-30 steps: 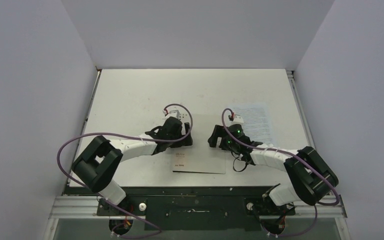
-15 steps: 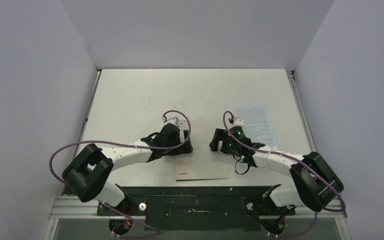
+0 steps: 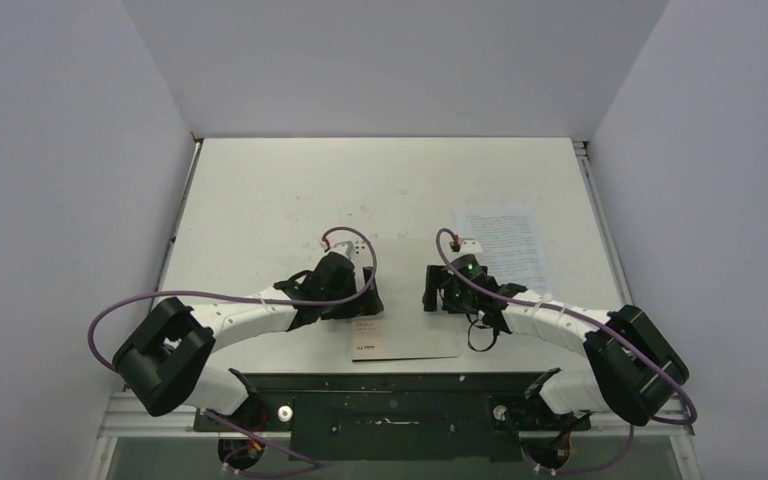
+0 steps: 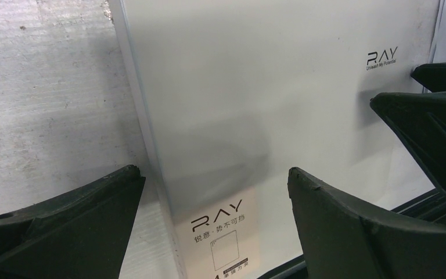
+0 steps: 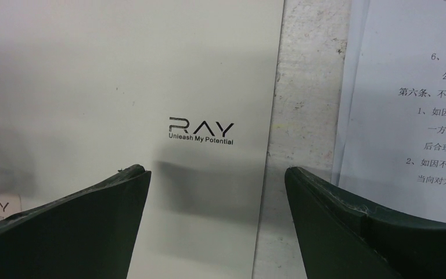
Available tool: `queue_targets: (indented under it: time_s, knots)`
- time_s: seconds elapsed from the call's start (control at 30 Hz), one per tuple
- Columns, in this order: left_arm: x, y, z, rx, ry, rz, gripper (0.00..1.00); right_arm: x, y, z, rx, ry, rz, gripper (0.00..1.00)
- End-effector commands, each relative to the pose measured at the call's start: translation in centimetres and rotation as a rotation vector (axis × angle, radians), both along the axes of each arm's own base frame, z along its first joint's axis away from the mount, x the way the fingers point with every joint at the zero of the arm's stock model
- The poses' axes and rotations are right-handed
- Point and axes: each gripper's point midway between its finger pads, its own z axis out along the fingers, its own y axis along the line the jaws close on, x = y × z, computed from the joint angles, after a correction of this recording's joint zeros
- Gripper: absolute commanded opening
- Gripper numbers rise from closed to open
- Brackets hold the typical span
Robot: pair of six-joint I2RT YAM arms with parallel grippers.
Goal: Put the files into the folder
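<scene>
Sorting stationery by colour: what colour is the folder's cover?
The folder is pale grey-beige with black RAY logos; right wrist view.

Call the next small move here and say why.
Probably lower the right gripper to the files-side edge of the folder and pinch the cover to start opening it. The folder lies closed; that gripper and the left gripper hang open astride its opposite edges, and the files lie beside it.

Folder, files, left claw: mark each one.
folder point(image 5: 122, 87): right wrist view, bare cover up-left of the logo.
files point(image 3: 510, 240): top view, middle of the printed sheet.
left claw point(image 4: 212, 174): left wrist view, midway between fingertips.
</scene>
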Motion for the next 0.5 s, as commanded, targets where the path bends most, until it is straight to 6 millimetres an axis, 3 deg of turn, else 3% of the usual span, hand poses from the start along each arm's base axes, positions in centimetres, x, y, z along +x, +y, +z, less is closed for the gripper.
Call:
queue_targets:
  time_s: [0.0,0.47]
  knots:
    - [-1.3,-0.1,-0.1,-0.032,0.030,-0.020,0.96,-0.4,0.2,0.6,-0.052,-0.014,0.016,0.90]
    - [-2.7,-1.1,-0.6,-0.101,0.078,-0.058,0.96,-1.5,2.1,1.2,0.080,-0.012,0.027,0.90]
